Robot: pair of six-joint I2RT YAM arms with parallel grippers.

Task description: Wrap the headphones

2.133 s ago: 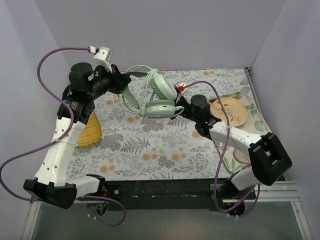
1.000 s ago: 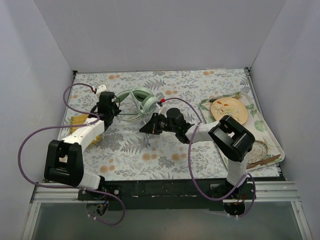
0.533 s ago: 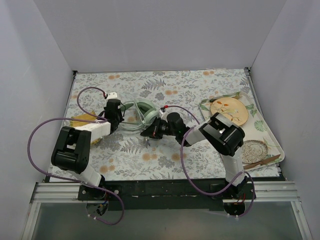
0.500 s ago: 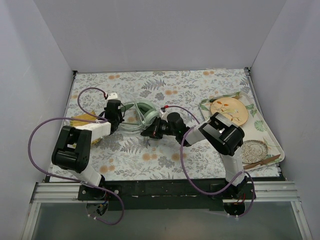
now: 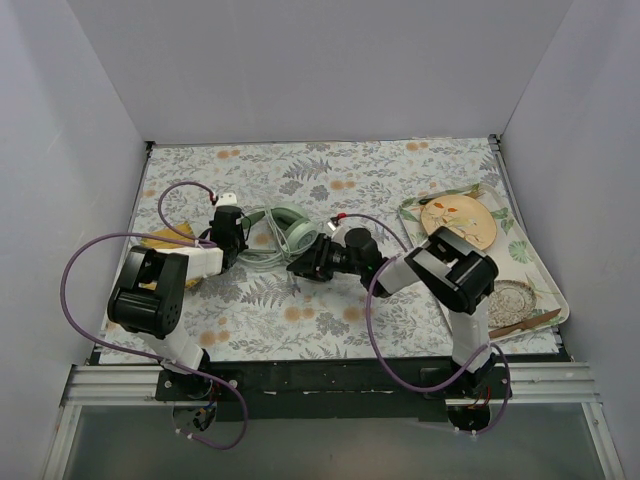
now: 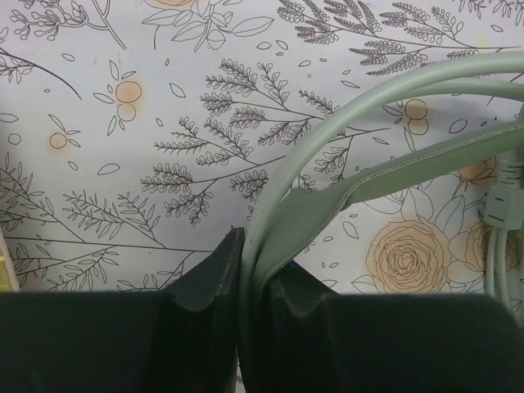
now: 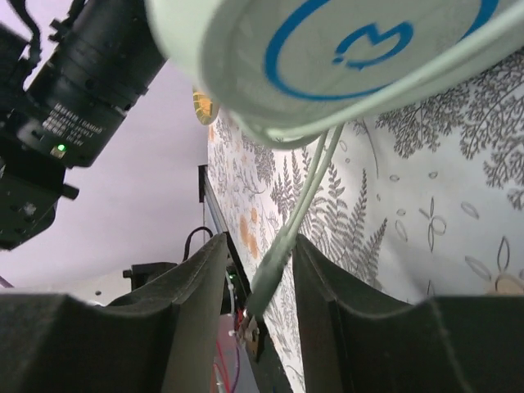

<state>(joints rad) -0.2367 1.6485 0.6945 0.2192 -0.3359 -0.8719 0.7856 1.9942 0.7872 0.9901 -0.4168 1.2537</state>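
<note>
At mid-frame from above, the headphones (image 5: 290, 220) are lying on the cloth (image 5: 400, 170). The left gripper (image 6: 254, 262) is pinching their headband (image 6: 393, 168). The right gripper (image 7: 260, 246) is spreading its fingers around the cable (image 7: 311, 188), which, unclamped, may be slipping free.

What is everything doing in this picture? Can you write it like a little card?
Thing to wrap: pale mint-green over-ear headphones
Left gripper: shut on the padded headband
Right gripper: open around the thin pale cable
Right side: round yellow patterned plate on a tray
</note>
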